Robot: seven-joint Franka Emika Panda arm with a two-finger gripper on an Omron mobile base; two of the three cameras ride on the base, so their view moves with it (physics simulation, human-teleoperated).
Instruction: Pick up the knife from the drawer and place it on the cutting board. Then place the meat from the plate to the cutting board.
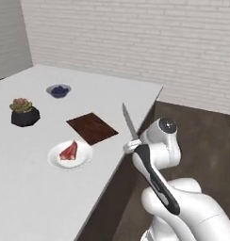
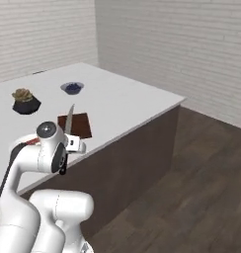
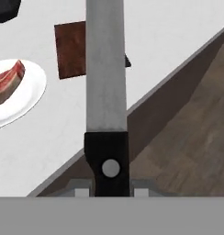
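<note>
My gripper (image 1: 131, 145) is shut on the knife's black handle, beside the counter's near edge. The knife (image 1: 129, 122) points up and away, its silver-grey blade (image 2: 69, 120) rising above the hand; in the hand view the knife (image 3: 106, 87) runs up the middle from the handle between my fingertips. The dark reddish-brown cutting board (image 1: 92, 127) lies flat on the white counter, left of the blade, also seen as the board (image 3: 70, 49) partly behind the blade. Red meat (image 1: 69, 151) rests on the white plate (image 1: 84, 159), nearer than the board. The drawer is out of view.
A bowl of dark blue berries (image 1: 58, 90) and a potted succulent in a black pot (image 1: 24, 112) stand farther back on the white counter (image 1: 36, 197). The counter's dark side panel (image 2: 127, 168) drops to a wooden floor (image 2: 201, 197) on the right.
</note>
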